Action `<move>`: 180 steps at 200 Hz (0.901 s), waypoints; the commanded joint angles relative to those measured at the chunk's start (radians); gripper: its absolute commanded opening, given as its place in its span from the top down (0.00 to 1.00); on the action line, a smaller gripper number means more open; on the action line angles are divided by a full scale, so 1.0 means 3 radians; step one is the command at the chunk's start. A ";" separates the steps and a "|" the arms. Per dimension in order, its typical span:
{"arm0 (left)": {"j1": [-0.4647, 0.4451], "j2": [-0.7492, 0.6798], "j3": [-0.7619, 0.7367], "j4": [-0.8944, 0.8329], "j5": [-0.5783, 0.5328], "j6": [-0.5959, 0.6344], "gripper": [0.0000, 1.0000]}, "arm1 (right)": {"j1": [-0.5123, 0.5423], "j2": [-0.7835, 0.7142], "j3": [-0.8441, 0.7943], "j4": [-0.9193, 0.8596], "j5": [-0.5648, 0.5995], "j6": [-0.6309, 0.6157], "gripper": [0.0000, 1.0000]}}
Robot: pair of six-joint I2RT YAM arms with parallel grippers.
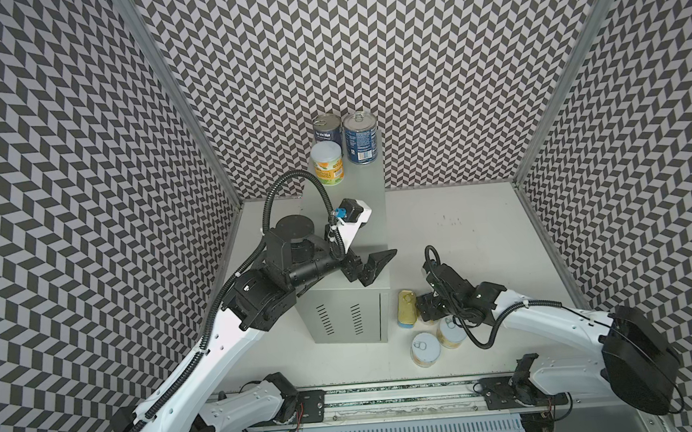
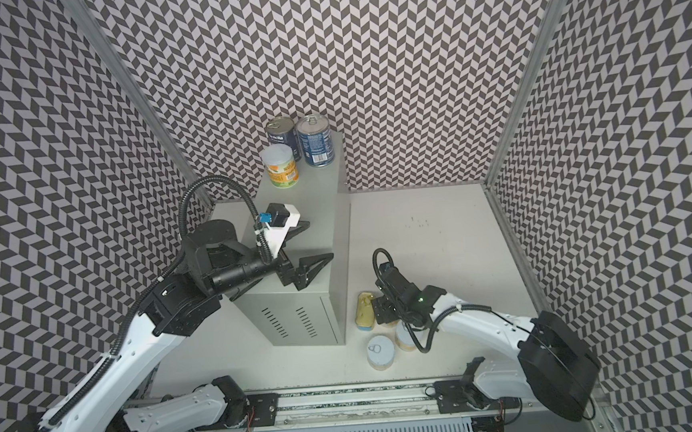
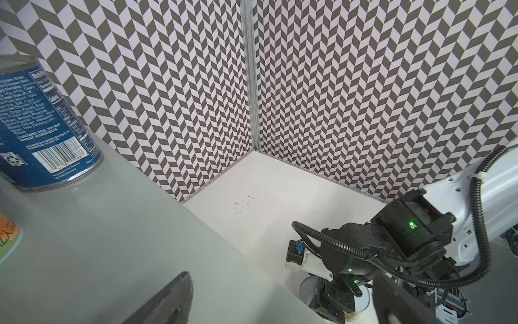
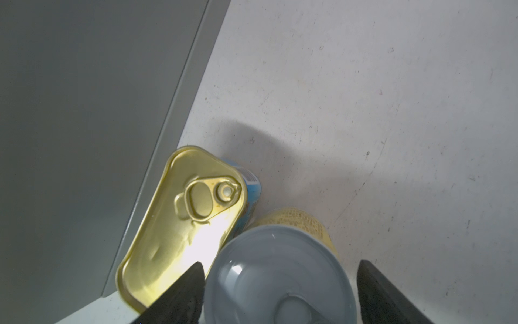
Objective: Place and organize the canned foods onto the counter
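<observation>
Two tall blue cans [image 1: 327, 130] [image 1: 360, 139] and a yellow fruit can [image 1: 327, 164] stand at the back of the grey counter [image 1: 356, 208]. My left gripper [image 1: 379, 239] hovers open and empty over the counter's front part [image 3: 112, 224]. On the table beside the counter stands the gold-topped SPAM tin [image 1: 407, 308] [image 4: 182, 224]. Right of it my right gripper [image 1: 428, 309] [image 4: 280, 263] is lowered around a short fruit can [image 4: 280, 286]. One finger [image 4: 190, 280] is close against the can's side; the opposite finger [image 4: 372, 280] stands a little apart.
Two more white-lidded fruit cans [image 1: 425, 347] [image 1: 450, 332] stand on the white table [image 1: 461, 225] in front of the right gripper. Chevron-patterned walls close in three sides. The arms' mounting rail [image 1: 390, 397] runs along the front edge.
</observation>
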State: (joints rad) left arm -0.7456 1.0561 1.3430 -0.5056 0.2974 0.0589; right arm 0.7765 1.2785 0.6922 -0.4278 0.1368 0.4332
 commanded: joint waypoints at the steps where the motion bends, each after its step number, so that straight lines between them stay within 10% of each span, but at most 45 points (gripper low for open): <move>1: -0.0019 0.0042 0.0090 0.0010 0.0113 0.0030 0.00 | -0.0082 0.0035 0.0120 0.0044 0.0163 -0.0015 0.19; 76: -0.0351 0.0358 0.0546 -0.0528 -0.0168 0.0077 0.00 | -0.0410 0.0159 0.0403 0.0011 0.0104 -0.0308 0.15; 180: -0.0803 0.0885 0.1245 -0.1207 -0.0571 0.0035 0.00 | 0.0021 -0.0097 0.0102 -0.0239 -0.0138 0.0045 0.00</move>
State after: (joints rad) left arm -0.9752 1.3285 1.6791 -0.8288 0.1467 0.0692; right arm 0.7628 1.2621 0.7536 -0.4999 0.0948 0.3855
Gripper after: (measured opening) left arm 0.998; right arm 0.997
